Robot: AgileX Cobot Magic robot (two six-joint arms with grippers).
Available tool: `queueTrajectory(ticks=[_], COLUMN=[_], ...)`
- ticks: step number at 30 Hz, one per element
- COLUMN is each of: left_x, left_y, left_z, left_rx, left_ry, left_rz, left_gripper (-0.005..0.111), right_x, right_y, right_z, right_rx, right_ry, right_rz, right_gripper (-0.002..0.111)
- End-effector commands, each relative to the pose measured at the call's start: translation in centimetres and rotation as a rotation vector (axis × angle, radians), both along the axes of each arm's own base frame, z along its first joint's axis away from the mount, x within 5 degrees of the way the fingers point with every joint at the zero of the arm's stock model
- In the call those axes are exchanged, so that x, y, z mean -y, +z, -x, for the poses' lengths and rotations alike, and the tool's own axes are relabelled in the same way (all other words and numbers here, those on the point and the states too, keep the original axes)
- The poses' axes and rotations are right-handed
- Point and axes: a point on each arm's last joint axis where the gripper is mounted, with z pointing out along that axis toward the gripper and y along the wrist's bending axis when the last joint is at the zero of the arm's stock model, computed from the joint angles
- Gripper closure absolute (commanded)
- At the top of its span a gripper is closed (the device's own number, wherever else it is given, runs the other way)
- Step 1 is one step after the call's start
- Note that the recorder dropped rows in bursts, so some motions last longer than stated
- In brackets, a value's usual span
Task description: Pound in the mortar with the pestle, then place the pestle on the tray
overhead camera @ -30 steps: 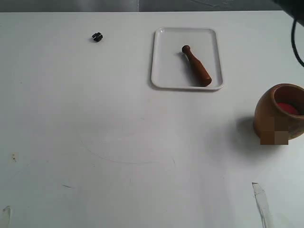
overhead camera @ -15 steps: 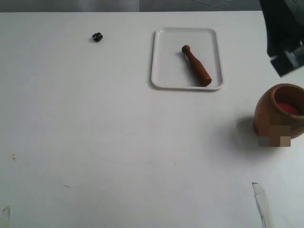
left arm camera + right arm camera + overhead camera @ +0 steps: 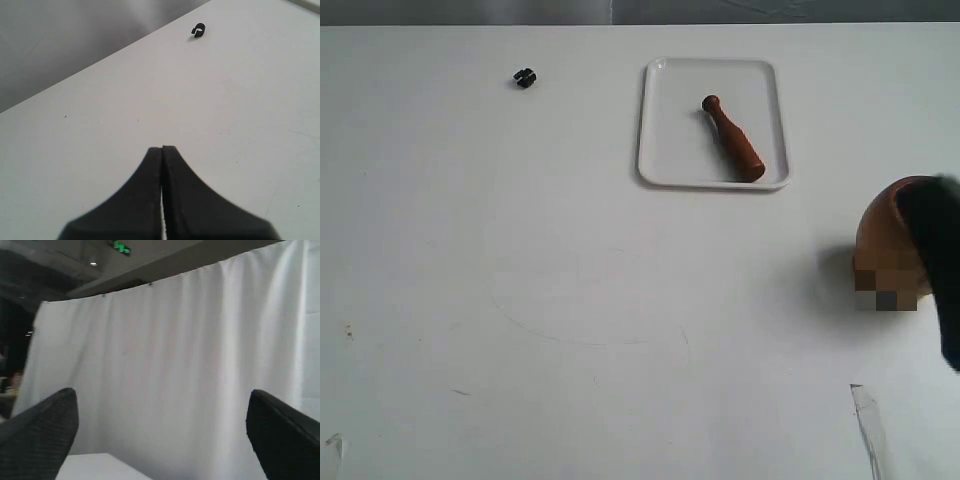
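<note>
The reddish-brown pestle [image 3: 732,140] lies slantwise on the white tray [image 3: 665,150] at the back of the table, knob end farthest from me. The light-brown mortar [image 3: 882,245] stands at the right edge, its mouth and right side covered by a dark blurred part of my right arm [image 3: 935,250]. In the right wrist view my right gripper [image 3: 160,392] is open, empty, and faces a white curtain. My left gripper [image 3: 162,148] is shut with nothing in it, above bare table; it does not show in the exterior view.
A tiny black object [image 3: 524,77] sits at the back left of the white table and also shows ahead of the left gripper as that black object [image 3: 198,31]. A strip of clear tape [image 3: 868,425] lies near the front right. The table's far edge [image 3: 470,26] runs behind the tray.
The dark right arm moved from the upper right corner to in front of the mortar, hiding its red inside. Pestle, tray and black object have not moved.
</note>
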Motion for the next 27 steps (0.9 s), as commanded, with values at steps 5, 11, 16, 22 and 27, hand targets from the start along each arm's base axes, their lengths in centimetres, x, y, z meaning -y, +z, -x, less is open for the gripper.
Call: queueTrajectory(ticks=[5, 11, 16, 22, 27], left_x=[0.1, 0.1, 0.1, 0.1, 0.1], left_y=[0.0, 0.0, 0.0, 0.0, 0.0], left_z=[0.0, 0.0, 0.0, 0.0, 0.0], left_rx=[0.004, 0.004, 0.004, 0.004, 0.004], left_ry=[-0.006, -0.006, -0.006, -0.006, -0.006], left_rz=[0.015, 0.015, 0.015, 0.015, 0.015], left_gripper=[0.107, 0.107, 0.107, 0.107, 0.107], right_x=[-0.1, 1.8, 3.2, 3.2, 3.3], right_y=[-0.8, -2.6, -4.6, -4.6, -6.2], right_z=[0.3, -2.6, -3.6, -3.6, -3.4], right_rx=[-0.102, -0.446, -0.589, -0.592, -0.727], right_ry=[0.036, -0.27, -0.499, -0.501, -0.516], right_rz=[0.04, -0.005, 0.122, 0.127, 0.243], right_gripper=[0.083, 0.108, 0.108, 0.108, 0.108])
